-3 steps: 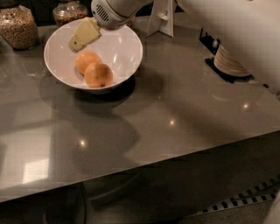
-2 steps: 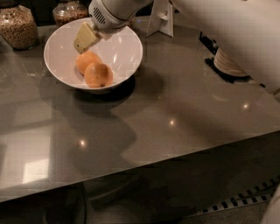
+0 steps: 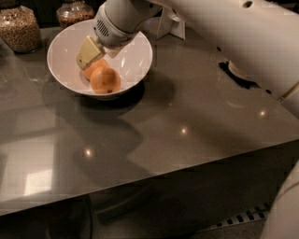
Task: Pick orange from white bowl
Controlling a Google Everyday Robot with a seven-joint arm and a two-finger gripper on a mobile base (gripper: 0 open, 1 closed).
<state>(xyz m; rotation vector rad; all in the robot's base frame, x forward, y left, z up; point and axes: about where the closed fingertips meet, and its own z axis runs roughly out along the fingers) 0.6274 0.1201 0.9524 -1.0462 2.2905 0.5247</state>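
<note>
A large glossy white bowl (image 3: pixel 135 56) stands at the back left of the grey table. Two oranges lie in it: the near orange (image 3: pixel 105 80) is fully visible, and the far orange (image 3: pixel 93 70) is partly covered. My gripper (image 3: pixel 89 54), with a pale yellow tip, reaches down into the bowl from the upper right. It sits right over the far orange, touching or almost touching it. The white arm (image 3: pixel 201 28) stretches across the top right of the view.
Two glass jars of dry food stand behind the bowl, one at the far left (image 3: pixel 18 29) and one beside it (image 3: pixel 74 11). A white stand (image 3: pixel 172 24) is behind the arm. A dark mat (image 3: pixel 236 74) lies under the arm at the right. The table's front edge (image 3: pixel 154 179) runs across the lower view.
My gripper has moved down from the bowl's back rim into the bowl, onto the far orange. The oranges and the bowl have not moved.
</note>
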